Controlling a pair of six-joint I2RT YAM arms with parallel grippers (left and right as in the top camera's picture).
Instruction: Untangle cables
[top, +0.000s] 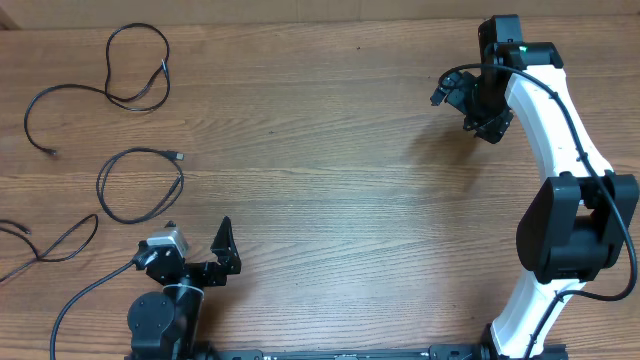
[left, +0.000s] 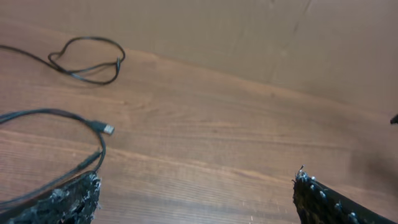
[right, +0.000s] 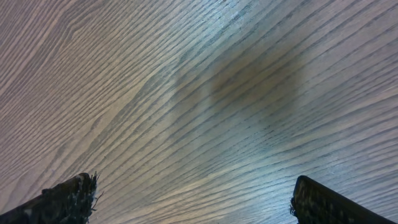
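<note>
Three thin black cables lie apart on the left of the wooden table. The far cable (top: 165, 70) forms a loop with a long tail. A second cable (top: 181, 185) makes an open ring ending in a silver plug (top: 177, 156). A third cable (top: 40, 257) curls at the left edge. My left gripper (top: 222, 255) is open near the front edge, right of these cables, holding nothing. The left wrist view shows the far cable (left: 122, 56) and the silver plug (left: 107, 129) ahead of the open left gripper (left: 198, 177). My right gripper (top: 482, 125) hovers open at the far right; the right wrist view shows the right gripper (right: 196, 182) over bare wood.
The left arm's own thicker black wire (top: 85, 298) trails across the front left corner. The white and black right arm (top: 560, 200) stretches along the right side of the table. A pale wall (left: 249, 31) backs the table's far edge.
</note>
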